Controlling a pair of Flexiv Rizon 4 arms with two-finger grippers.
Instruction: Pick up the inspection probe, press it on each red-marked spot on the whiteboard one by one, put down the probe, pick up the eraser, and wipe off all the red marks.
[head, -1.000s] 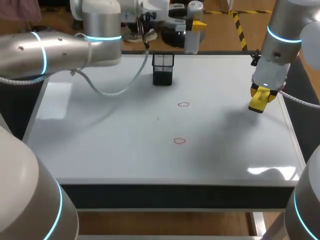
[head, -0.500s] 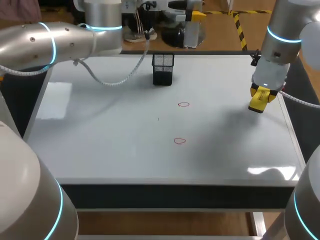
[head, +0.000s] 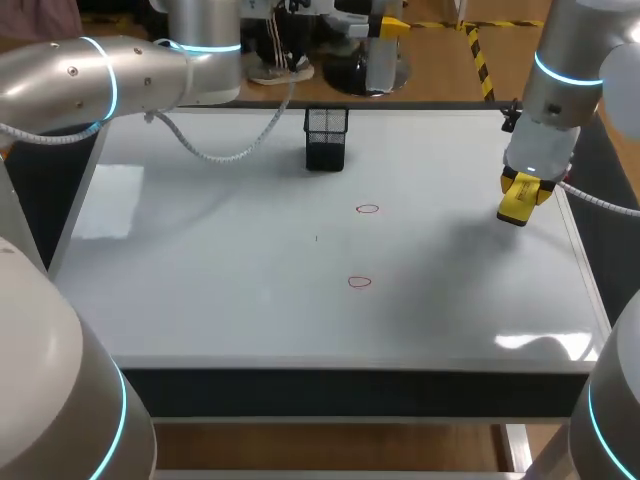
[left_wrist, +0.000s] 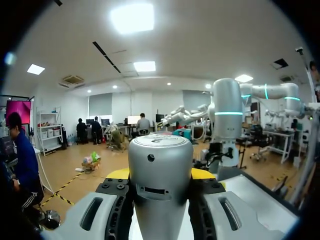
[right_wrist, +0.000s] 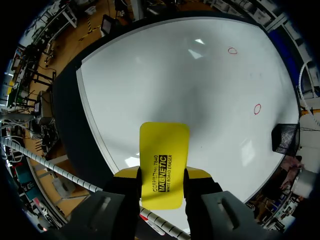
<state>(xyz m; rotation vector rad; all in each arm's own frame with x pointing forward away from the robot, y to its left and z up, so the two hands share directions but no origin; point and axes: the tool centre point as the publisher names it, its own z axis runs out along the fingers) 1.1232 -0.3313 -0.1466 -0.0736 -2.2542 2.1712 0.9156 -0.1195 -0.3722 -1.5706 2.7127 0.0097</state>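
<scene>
As left gripper (left_wrist: 161, 175) clamps probe (left_wrist: 160, 152), right gripper (right_wrist: 162, 173) eraser (right_wrist: 164, 147); holder (head: 326, 138) upright.

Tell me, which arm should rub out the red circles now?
The right arm. The right gripper is shut on the yellow eraser, above the whiteboard where both red circles are. The left gripper holds the silver probe, out past the board's far edge.

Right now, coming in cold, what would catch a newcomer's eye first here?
The yellow eraser clamped in the right gripper, over the whiteboard's right edge, stands out first. Next, two small red marks: one near the board's middle, one nearer the front. In the left wrist view, the left gripper holds a silver inspection probe pointing out at the room.
</scene>
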